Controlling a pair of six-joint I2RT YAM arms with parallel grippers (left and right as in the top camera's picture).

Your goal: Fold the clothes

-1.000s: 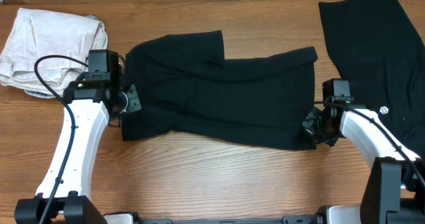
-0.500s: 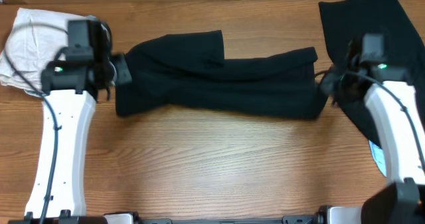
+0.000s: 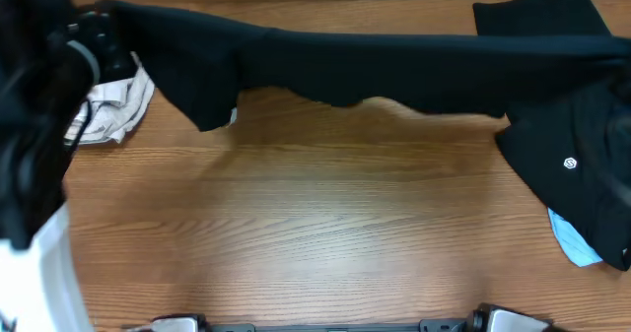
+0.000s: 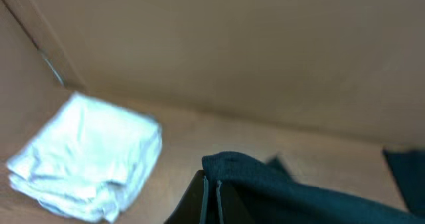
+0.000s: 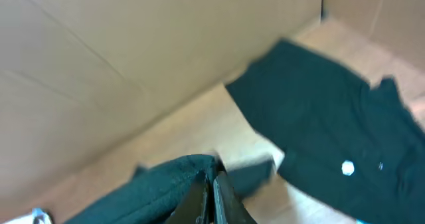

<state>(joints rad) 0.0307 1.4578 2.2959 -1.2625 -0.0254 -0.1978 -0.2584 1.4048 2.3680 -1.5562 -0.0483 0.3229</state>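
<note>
A black T-shirt (image 3: 375, 61) hangs stretched in a long band across the back of the table, off the wood. My left gripper (image 4: 210, 181) is shut on its left end (image 4: 229, 165); in the overhead view that arm is a dark blur at the far left (image 3: 39, 96). My right gripper (image 5: 211, 177) is shut on the shirt's other end (image 5: 159, 181). In the overhead view the right gripper is out of view past the right edge. A loose flap of the shirt (image 3: 207, 100) droops near the left end.
A crumpled white cloth (image 3: 113, 110) (image 4: 86, 157) lies at the back left. A second black garment (image 3: 567, 125) (image 5: 319, 111) with a small white logo (image 3: 570, 163) covers the right side, over something light blue (image 3: 574, 241). A cardboard wall (image 4: 252, 44) stands behind.
Both arms rose and swung toward the back, lifting the T-shirt off the table and pulling it taut between them. The left arm now looms close to the overhead camera.
</note>
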